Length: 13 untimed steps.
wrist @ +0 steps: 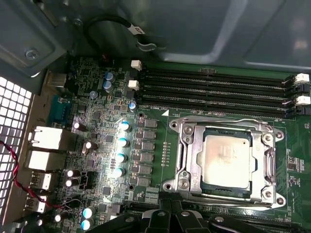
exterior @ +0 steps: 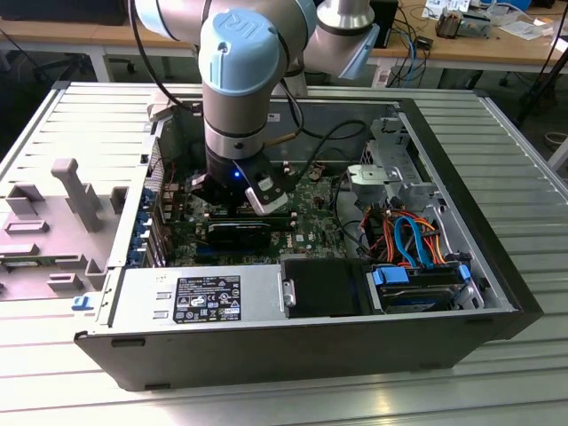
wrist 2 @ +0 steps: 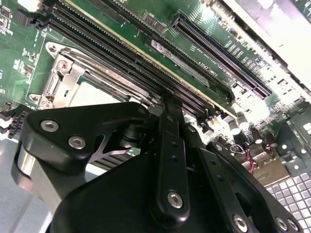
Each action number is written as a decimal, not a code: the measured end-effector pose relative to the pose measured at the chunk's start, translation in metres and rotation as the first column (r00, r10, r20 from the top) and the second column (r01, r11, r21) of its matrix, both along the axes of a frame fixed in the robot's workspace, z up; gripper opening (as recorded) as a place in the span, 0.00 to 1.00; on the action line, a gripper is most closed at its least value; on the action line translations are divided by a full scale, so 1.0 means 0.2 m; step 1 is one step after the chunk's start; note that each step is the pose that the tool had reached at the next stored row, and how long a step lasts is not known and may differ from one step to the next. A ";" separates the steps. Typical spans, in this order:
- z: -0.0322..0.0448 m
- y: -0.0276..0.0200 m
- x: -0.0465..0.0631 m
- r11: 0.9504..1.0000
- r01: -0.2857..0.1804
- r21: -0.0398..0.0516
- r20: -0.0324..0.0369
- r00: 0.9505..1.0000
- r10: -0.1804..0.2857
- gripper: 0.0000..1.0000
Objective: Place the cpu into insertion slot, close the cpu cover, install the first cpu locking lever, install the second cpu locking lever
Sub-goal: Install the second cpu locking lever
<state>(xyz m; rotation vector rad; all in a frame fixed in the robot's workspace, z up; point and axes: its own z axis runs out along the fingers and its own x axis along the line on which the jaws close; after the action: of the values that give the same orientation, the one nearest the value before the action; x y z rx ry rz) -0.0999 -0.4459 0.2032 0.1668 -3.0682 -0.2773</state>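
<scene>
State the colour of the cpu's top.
Pale silvery grey, dull metallic; the cpu shows best in the first wrist view.

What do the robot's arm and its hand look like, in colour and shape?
The arm is made of silvery-grey round tubes with light blue caps at the joints. A black cable runs along it. At its wrist sits a small blue light. The hand is black, built of angular linked bars held by silver screws.

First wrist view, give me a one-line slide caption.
Cpu seated in the insertion slot with the cpu cover closed around it, tool just beside the socket.
</scene>
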 end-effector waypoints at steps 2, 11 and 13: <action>-0.005 0.006 0.00 1.000 0.000 0.000 0.000 1.000 0.000 0.11; -0.013 0.021 -0.01 1.000 0.000 -0.006 0.002 1.000 0.000 0.11; -0.018 0.021 -0.01 1.000 0.000 -0.007 0.002 1.000 0.000 0.11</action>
<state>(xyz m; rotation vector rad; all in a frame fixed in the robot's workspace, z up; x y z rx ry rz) -0.1027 -0.4417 0.1996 0.1669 -3.0707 -0.2673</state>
